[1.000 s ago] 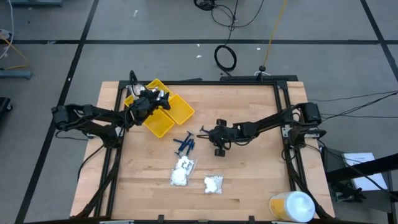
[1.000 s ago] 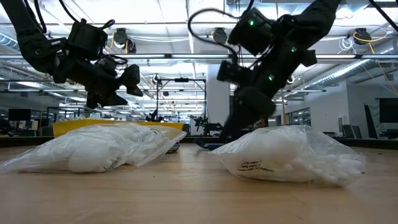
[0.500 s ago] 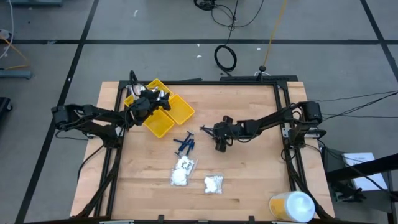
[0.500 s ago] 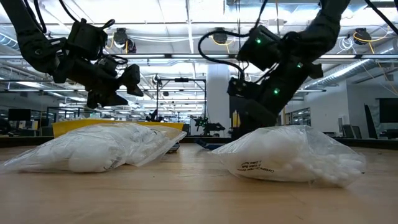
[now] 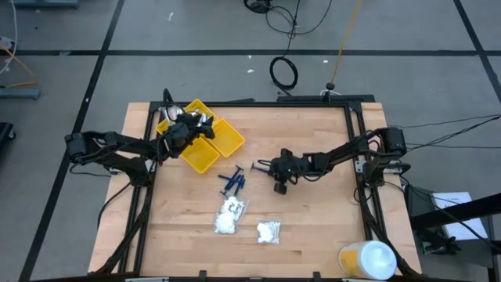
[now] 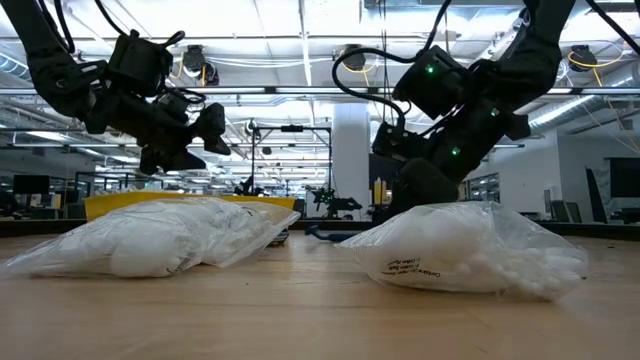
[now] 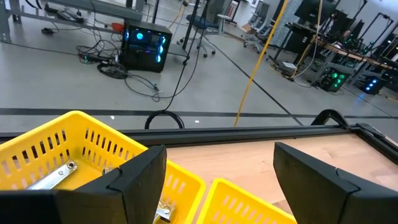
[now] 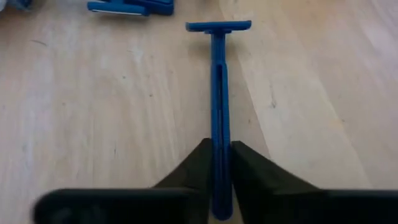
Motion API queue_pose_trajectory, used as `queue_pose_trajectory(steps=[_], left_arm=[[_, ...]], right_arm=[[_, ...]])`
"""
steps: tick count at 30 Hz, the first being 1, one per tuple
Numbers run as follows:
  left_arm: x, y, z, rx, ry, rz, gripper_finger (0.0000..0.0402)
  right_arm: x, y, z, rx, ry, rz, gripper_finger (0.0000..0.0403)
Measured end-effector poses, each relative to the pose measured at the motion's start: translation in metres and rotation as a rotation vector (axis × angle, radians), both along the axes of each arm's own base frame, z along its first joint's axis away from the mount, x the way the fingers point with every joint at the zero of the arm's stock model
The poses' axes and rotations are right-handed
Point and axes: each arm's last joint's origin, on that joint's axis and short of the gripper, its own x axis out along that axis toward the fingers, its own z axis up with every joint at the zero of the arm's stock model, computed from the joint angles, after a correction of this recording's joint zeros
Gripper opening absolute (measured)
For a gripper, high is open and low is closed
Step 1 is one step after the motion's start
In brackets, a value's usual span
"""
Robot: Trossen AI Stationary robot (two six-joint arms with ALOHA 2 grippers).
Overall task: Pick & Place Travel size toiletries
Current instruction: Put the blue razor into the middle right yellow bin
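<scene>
Large white-and-yellow round container (image 5: 368,260): near right corner of the wooden table (image 5: 313,227), apart from everything else.

Two clear bags of white fluffy lumps: one (image 5: 269,231) lies flat at the near middle of the table; the other (image 5: 229,215) is just to its left and slightly farther back. In the low view both fill the foreground, the first at right (image 6: 465,250), the second at left (image 6: 160,235). Neither is touched by a gripper.

Loose blue razors (image 5: 232,182): a small cluster lying on the wood just behind the bags, near the table's middle. The right wrist view shows part of the cluster (image 8: 134,7) beyond the held razor.

Right gripper (image 5: 266,166): low over the table centre, just right of the loose razors. Its two fingers (image 8: 245,165) are pinched nearly together on the handle of one blue razor (image 8: 217,93), head pointing away from the wrist, the razor close to the wood.

Yellow compartment tray (image 5: 205,141): far left part of the table, set at an angle. The left wrist view shows slotted yellow walls (image 7: 93,146) and metal nail clippers (image 7: 53,175) lying inside one compartment.

Left gripper (image 5: 190,125): above the yellow tray, well apart from the right arm. Its fingers (image 7: 140,174) stand wide apart, with nothing between them.

Beyond the table: grey floor with a coiled black cable (image 5: 283,72).
</scene>
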Motion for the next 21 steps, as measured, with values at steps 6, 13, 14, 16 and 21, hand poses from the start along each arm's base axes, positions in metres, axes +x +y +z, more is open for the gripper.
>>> queue_pose_trajectory(steps=[6,13,14,16,21], left_arm=[[0.0,0.0,0.0,0.0,0.0,0.0,0.0285],[0.003,-0.002,0.002,0.019,0.011,-0.129,0.0285],[0.005,-0.003,0.004,0.044,0.015,-0.18,0.0285],[0.008,-0.006,0.008,0.092,0.012,-0.306,0.0285],[0.018,-0.022,0.016,0.194,-0.006,-0.614,0.0285]], right_arm=[[0.001,-0.004,0.001,-0.004,-0.009,0.052,0.0022],[0.005,-0.005,0.022,-0.058,-0.145,0.065,0.0019],[0.006,-0.006,0.029,-0.074,-0.173,0.05,0.0019],[0.004,-0.007,0.043,-0.111,-0.225,0.022,0.0019],[0.002,-0.008,0.071,-0.175,-0.473,-0.034,0.0019]])
